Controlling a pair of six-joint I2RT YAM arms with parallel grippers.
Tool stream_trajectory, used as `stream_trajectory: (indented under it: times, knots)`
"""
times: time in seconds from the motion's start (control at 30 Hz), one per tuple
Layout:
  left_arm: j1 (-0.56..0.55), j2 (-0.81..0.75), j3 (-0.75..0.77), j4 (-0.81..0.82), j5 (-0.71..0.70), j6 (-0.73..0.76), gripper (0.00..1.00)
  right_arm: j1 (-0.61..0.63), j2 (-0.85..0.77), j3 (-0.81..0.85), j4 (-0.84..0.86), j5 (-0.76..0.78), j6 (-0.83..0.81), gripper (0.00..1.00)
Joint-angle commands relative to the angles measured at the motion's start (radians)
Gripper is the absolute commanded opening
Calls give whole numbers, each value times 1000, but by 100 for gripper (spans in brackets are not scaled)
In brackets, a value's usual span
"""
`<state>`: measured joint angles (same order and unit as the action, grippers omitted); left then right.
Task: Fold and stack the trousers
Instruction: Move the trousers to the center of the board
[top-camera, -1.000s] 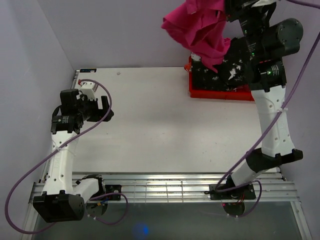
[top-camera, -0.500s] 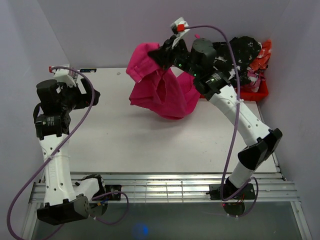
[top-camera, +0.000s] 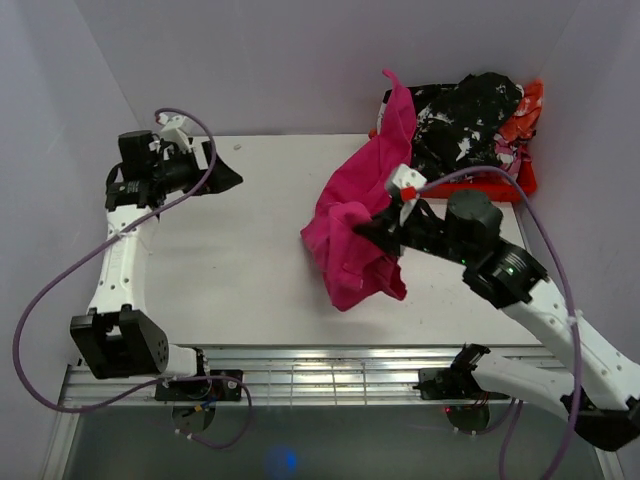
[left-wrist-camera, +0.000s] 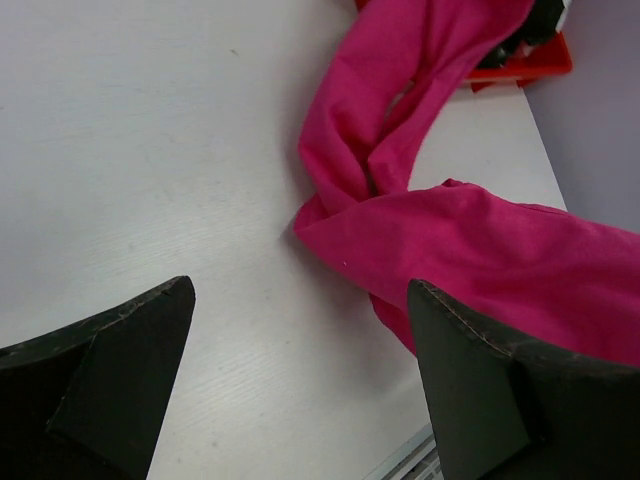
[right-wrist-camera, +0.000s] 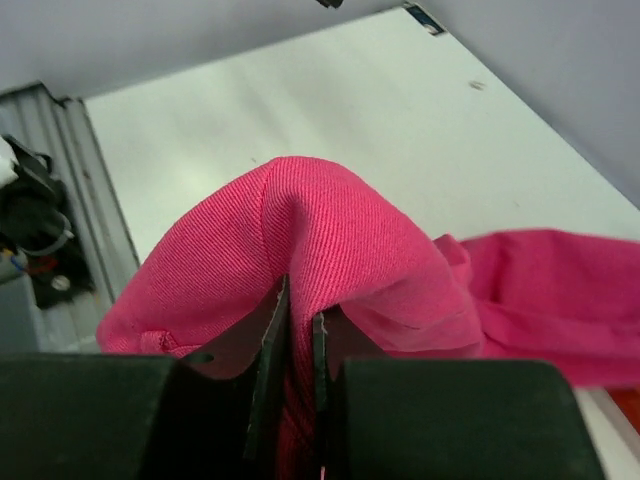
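Note:
The bright pink trousers lie bunched on the right half of the white table, one leg trailing up over the rim of the red crate. My right gripper is shut on a raised fold of the trousers, the cloth pinched between its two fingers. My left gripper is open and empty, held over the far left of the table and pointing right. In the left wrist view the trousers lie beyond the spread fingers, not touching them.
The red crate at the back right holds a black-and-white patterned garment and a red-orange patterned one. Grey walls close in the back and both sides. A slotted metal rail runs along the near edge.
My right gripper has dragged the trousers from high near the crate down and toward the table's middle. My left arm has swung up and toward the back, its gripper now over the far left table.

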<state>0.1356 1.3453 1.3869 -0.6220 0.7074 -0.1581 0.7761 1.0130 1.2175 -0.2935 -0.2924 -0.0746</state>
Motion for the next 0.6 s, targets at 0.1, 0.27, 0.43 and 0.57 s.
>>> stream_trajectory:
  times: [0.1,0.27,0.43,0.57]
  knots:
    - [-281,236,148,140,-3,-23,98,-15,-276,-171,-157,468,-165,8]
    - [-428,512,239,209,-105,-122,98,-38,-379,-265,-255,645,-163,8]
    - [-548,670,301,326,-221,-158,98,-75,-447,-335,-347,719,-197,8]
    - [-591,774,345,410,-250,-219,98,-98,-467,-357,-384,756,-209,8]
